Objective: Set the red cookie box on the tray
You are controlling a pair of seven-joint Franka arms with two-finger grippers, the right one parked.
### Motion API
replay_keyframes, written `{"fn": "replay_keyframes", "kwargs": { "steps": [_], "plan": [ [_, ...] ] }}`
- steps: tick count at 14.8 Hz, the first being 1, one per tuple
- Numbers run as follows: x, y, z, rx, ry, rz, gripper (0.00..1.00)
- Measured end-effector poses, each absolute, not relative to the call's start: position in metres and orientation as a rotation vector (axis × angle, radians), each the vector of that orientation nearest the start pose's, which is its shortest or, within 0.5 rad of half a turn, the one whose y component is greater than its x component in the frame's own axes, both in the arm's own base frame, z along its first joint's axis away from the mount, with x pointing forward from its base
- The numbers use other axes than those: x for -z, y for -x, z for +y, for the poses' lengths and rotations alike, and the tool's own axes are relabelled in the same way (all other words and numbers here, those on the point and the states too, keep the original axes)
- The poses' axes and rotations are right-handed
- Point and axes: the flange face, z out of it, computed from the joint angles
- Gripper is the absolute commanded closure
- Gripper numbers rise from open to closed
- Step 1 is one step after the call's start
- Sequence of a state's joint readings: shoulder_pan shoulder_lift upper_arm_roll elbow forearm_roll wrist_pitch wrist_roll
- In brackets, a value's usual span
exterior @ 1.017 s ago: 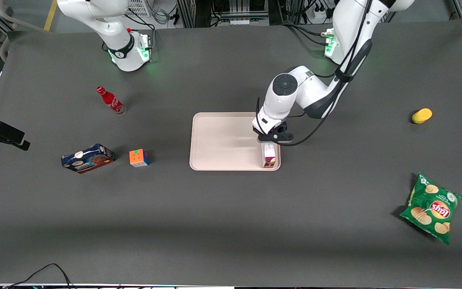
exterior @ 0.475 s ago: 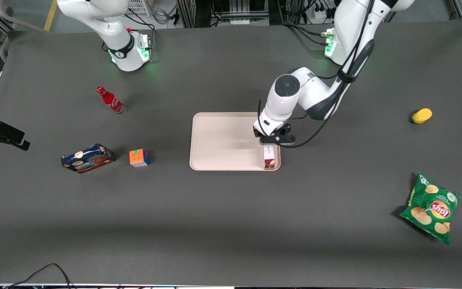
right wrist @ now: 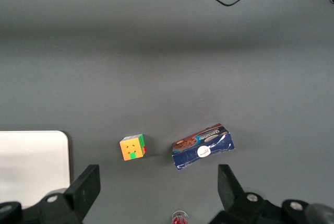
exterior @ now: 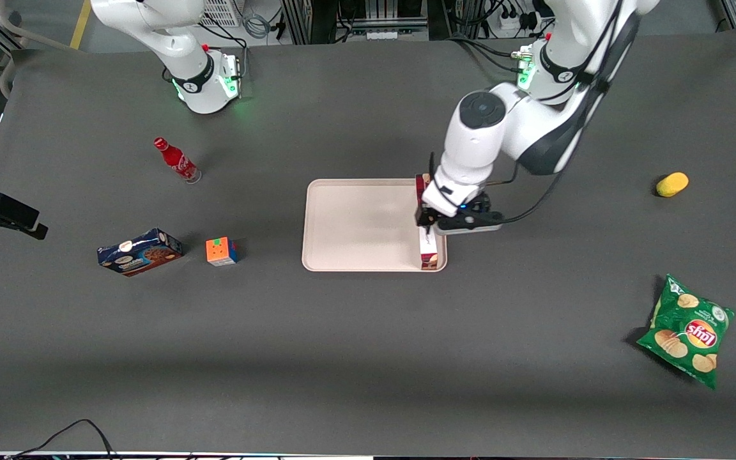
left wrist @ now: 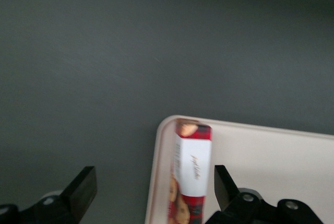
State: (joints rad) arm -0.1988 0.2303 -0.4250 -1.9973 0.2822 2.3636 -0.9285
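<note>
The red cookie box [exterior: 429,246] lies on the tray [exterior: 355,223], along the tray's edge at the working arm's end, with one short end close to the corner nearest the front camera. In the left wrist view the box [left wrist: 192,174] rests on a narrow side just inside the low rim of the tray [left wrist: 261,166], its white label panel facing up and cookie pictures showing at its end. The gripper [exterior: 439,217] hangs above the middle of the box, covering that part of it in the front view. Its fingers [left wrist: 81,190] are spread apart, one over the dark surface [exterior: 368,358] outside the tray and the other over the tray beside the box, and neither touches the carton. Toward the parked arm's end of the surface stand a blue cookie box [exterior: 140,252], a puzzle cube [exterior: 222,251] and a red bottle [exterior: 177,160]. Toward the working arm's end lie a green chip bag [exterior: 686,330] and a yellow fruit [exterior: 672,184].
</note>
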Motion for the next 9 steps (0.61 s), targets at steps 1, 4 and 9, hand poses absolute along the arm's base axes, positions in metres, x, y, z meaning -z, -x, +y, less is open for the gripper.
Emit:
{"fn": "replay_keyframes", "kwargs": {
  "steps": [1, 4, 9],
  "plan": [
    [-0.396, -0.51, -0.331, 0.332, 3.115, -0.21, 0.0],
    [-0.467, -0.539, -0.27, 0.302, 3.098, -0.213, 0.0],
    [-0.558, -0.578, -0.131, 0.208, 3.091, -0.108, 0.0]
  ]
}}
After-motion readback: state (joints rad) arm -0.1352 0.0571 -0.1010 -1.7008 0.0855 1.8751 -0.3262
